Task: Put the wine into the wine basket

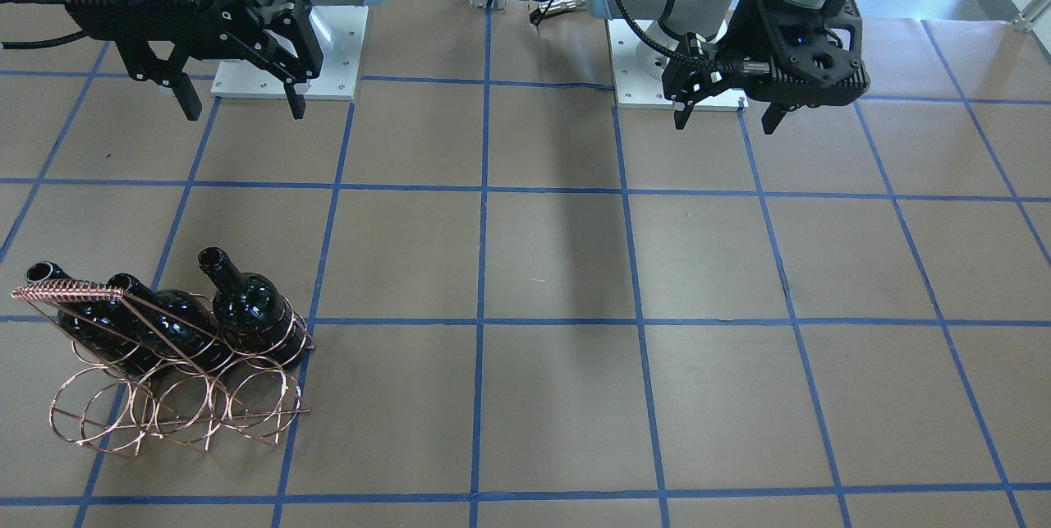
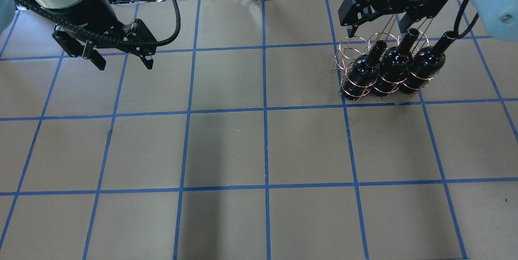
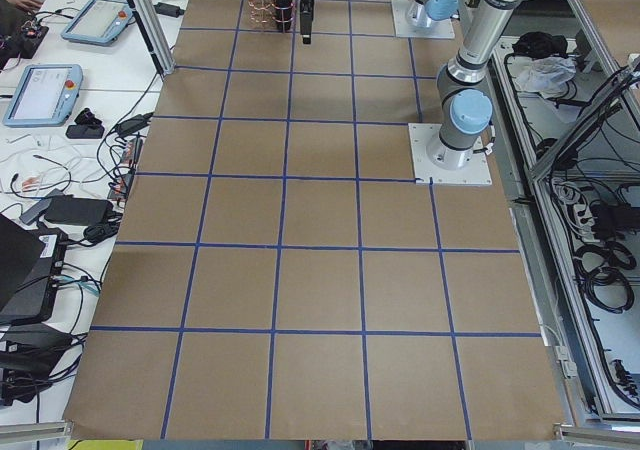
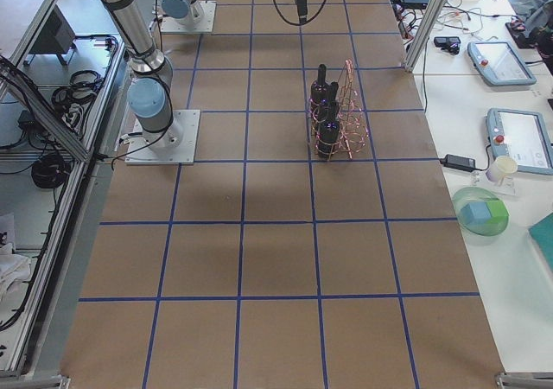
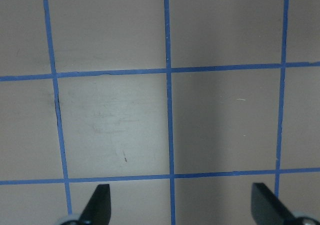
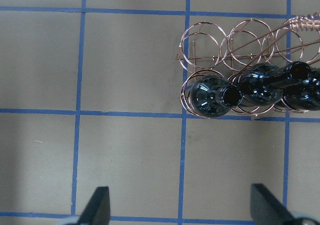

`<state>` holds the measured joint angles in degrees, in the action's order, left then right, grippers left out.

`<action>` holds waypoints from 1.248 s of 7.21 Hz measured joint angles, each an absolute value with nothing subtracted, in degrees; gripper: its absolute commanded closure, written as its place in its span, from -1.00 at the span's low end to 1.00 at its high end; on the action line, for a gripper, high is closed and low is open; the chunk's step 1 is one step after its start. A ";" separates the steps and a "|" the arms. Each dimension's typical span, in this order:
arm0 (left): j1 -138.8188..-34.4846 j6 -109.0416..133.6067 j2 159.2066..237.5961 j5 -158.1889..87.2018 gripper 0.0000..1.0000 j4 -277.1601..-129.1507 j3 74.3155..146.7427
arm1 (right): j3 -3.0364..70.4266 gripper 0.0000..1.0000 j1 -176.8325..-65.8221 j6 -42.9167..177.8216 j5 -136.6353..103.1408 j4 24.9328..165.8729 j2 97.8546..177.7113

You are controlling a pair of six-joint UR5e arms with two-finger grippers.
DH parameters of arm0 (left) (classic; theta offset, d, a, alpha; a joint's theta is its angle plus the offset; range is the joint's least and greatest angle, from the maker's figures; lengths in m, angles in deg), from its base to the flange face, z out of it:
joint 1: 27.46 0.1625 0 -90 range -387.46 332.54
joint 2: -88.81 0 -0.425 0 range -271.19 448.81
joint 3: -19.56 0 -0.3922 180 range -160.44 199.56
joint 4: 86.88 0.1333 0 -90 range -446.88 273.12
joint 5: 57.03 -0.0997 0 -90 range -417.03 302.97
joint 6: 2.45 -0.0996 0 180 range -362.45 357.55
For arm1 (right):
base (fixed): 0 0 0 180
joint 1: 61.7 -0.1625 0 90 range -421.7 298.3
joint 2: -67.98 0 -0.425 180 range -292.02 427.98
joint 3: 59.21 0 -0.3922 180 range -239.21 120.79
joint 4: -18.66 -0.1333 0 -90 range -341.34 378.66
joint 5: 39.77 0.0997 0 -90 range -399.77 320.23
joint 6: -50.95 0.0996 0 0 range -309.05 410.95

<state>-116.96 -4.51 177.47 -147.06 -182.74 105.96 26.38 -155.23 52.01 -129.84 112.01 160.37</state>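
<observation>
Three black wine bottles stand in the copper wire wine basket (image 1: 156,413), which sits on the robot's right side of the brown, blue-gridded table (image 2: 226,151), far from the robot's base. They fill the row of rings on the basket's robot side, side by side and touching or nearly so, necks up and standing upright. One is the bottle nearest the table's middle (image 2: 361,73), then comes the middle bottle (image 2: 391,70), then the outer bottle (image 2: 423,66) toward the right edge. The second row of rings lies on the side away from the robot, and the coiled handle (image 1: 70,291) runs across near the outer bottle's neck. The right gripper (image 1: 244,112) hangs raised above the table on the robot's side of the basket, well apart from it. Its jaws are spread wide and it grasps nothing; its wrist camera looks down on the bottle mouths. The left gripper (image 2: 125,66) hangs over bare table on the robot's left, far from the basket, fingers likewise released and holding nothing.
</observation>
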 measured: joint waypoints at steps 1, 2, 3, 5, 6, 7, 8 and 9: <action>-116.92 -4.53 177.37 -147.28 -1.00 -182.73 106.36 | 26.43 -1.00 -155.24 51.92 -129.80 112.05 160.40; -116.91 -4.33 177.34 -147.34 -1.00 -182.73 106.62 | 26.48 -1.00 -155.25 51.82 -129.72 112.07 160.43; -116.92 -3.95 177.42 -147.17 -1.00 -182.57 106.78 | 26.56 -1.00 -155.30 51.77 -129.55 112.06 160.43; -116.84 -3.82 177.62 -147.05 -1.00 -182.23 106.95 | 26.64 -1.00 -155.40 51.75 -129.17 112.01 160.62; -116.81 -3.32 177.90 -145.91 -1.00 -181.45 107.01 | 26.65 -1.00 -155.44 51.74 -128.95 112.00 160.81; -116.76 -2.90 178.33 -144.46 -1.00 -180.19 107.12 | 26.65 -1.00 -155.46 51.72 -128.79 112.00 160.90; -116.76 -2.97 178.81 -143.93 -1.00 -179.43 107.61 | 26.66 -1.00 -155.47 51.69 -128.71 112.00 160.96; -116.72 -3.12 178.89 -144.23 -1.00 -179.18 108.54 | 26.66 -1.00 -155.47 51.66 -128.71 112.00 161.01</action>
<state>-116.72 -3.12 178.89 -144.23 -179.18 108.54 26.66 -155.47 51.66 -128.71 112.00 161.01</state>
